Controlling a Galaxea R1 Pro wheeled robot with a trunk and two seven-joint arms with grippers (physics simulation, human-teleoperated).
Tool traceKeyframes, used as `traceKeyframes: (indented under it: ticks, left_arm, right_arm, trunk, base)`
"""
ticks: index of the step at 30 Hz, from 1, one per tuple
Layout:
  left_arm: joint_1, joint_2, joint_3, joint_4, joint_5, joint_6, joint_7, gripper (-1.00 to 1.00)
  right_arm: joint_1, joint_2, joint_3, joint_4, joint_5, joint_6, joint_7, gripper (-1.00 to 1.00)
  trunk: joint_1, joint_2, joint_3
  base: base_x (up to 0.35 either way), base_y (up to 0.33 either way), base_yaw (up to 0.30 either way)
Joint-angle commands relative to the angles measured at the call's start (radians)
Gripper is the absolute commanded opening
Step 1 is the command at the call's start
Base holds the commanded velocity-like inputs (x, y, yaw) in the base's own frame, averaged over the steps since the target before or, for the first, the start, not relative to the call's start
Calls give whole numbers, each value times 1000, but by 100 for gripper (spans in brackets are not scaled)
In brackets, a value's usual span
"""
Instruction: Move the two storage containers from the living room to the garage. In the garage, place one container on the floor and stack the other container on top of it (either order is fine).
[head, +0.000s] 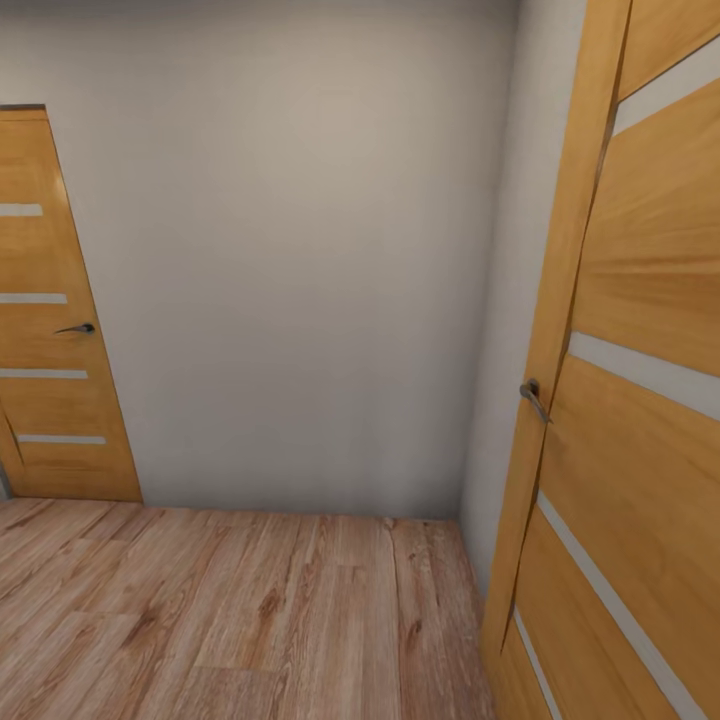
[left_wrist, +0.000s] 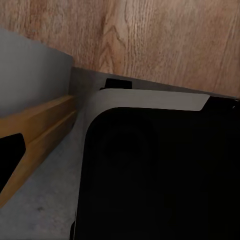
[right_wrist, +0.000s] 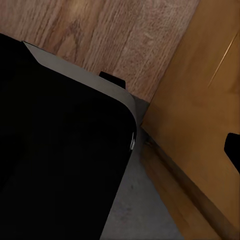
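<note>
Neither pair of jaws could be read as open or closed, and no hold on anything was visible; both wrist views looked past the robot's dark base (left_wrist: 160, 175) onto wood-plank flooring (head: 230, 610). An open wood-panelled door (head: 630, 400) crowded the right of the frame, so I judged clipping it the main risk. No orange-red containers were in sight; another closed door (head: 55, 320) stood at left.

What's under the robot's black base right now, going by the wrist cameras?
Light wood-plank flooring runs along one edge of the black base, grey flooring along another. What lies directly beneath is covered by the base itself.
</note>
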Motion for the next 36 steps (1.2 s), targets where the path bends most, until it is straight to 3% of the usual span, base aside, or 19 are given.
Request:
traceKeyframes:
  ticks: [1,31,36]
  left_arm:
    - [0,0,1,0,8,-2,0,100]
    - [0,0,1,0,7,-2,0,100]
    - [0,1,2,0,10,-2,0,100]
  right_arm:
    - [-1,1,8,3,-10,-6,-1,100]
    - [-1,-1,8,3,-10,-7,-1,100]
    - [-1,-1,8,3,-10,-8,-1,100]
  trunk:
    - [0,-1,-1]
    - [0,-1,-1]
    - [0,-1,-1]
  base:
    - [4,0,0]
    - [1,-24,38]
    - [194,-1,0]
